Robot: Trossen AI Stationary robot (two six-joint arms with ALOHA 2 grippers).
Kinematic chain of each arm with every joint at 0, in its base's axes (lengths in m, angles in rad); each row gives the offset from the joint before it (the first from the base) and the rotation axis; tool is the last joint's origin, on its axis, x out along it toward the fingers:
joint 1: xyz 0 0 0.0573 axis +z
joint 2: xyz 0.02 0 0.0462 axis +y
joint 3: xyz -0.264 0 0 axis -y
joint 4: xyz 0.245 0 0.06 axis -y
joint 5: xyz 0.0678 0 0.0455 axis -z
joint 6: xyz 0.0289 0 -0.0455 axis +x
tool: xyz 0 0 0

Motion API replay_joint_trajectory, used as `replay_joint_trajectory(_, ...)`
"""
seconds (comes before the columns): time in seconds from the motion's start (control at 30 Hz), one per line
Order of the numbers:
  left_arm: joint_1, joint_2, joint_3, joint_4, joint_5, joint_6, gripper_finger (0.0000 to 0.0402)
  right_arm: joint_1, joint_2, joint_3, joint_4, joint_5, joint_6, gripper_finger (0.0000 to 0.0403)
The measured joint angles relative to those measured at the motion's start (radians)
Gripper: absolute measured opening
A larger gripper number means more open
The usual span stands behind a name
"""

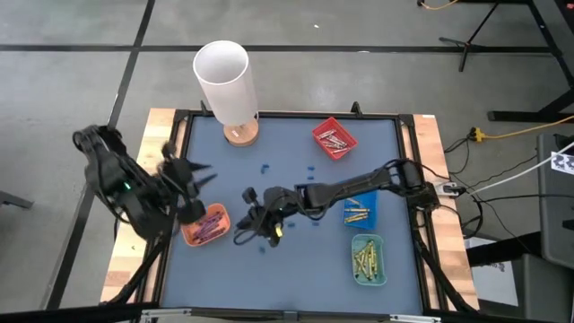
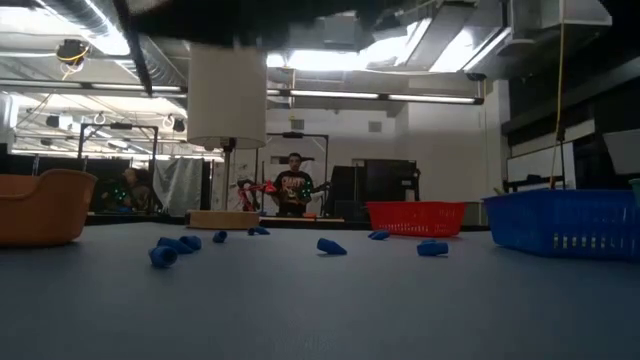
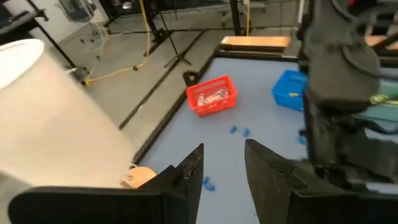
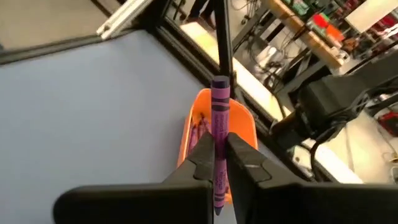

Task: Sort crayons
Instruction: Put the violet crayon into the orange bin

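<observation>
Four trays [image 1: 334, 138] on blue-grey table [image 1: 296, 269], person [image 2: 293, 185] in workshop behind

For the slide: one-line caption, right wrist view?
Right gripper clamps a purple crayon, aimed at the orange tray.

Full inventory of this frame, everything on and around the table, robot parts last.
Orange tray: one, near left of mat, purple crayons inside.
Red tray: one, far right of mat, silver-grey crayons inside.
Blue tray: one, right side, gold-orange crayons inside.
Green tray: one, near right corner, yellow crayons inside.
Purple crayon: one, clamped in the right end effector.
White cylinder: one, on a wooden base, far left of mat.
Blue bits: several, scattered mid-mat.
Person: one, in the room beyond the table.
Left end effector: open, above the mat's left side.
Right end effector: shut on the purple crayon, heading toward the orange tray.
</observation>
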Motion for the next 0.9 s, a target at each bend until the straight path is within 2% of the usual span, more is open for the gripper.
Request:
replay_joint_trajectory(0.1,0.01,-0.099,-0.082,0.013,-0.009,-0.003,0.0102,-0.013,0.058,0.006,0.118,-0.015,0.0,0.0019)
replay_joint_trajectory(0.23,0.027,-0.234,-0.251,0.142,-0.011,0.018,0.0102,-0.027,0.122,0.024,0.269,-0.019,-0.002,0.0019)
replay_joint_trajectory(0.37,0.043,-0.37,-0.458,0.342,-0.01,0.1,0.0102,-0.038,0.183,0.072,0.324,-0.024,-0.002,0.0019)
replay_joint_trajectory(0.5,0.067,-0.49,-0.667,0.61,0.012,0.228,0.0102,-0.039,0.251,0.158,0.318,-0.031,-0.001,0.0019)
replay_joint_trajectory(0.7,0.125,-0.617,-0.921,1.057,0.145,0.501,0.0102,-0.037,0.343,0.27,0.317,-0.032,0.0,0.0019)
replay_joint_trajectory(0.9,0.216,-0.693,-1.12,1.434,0.328,0.741,0.0102,-0.036,0.362,0.288,0.304,-0.022,0.001,0.0019)
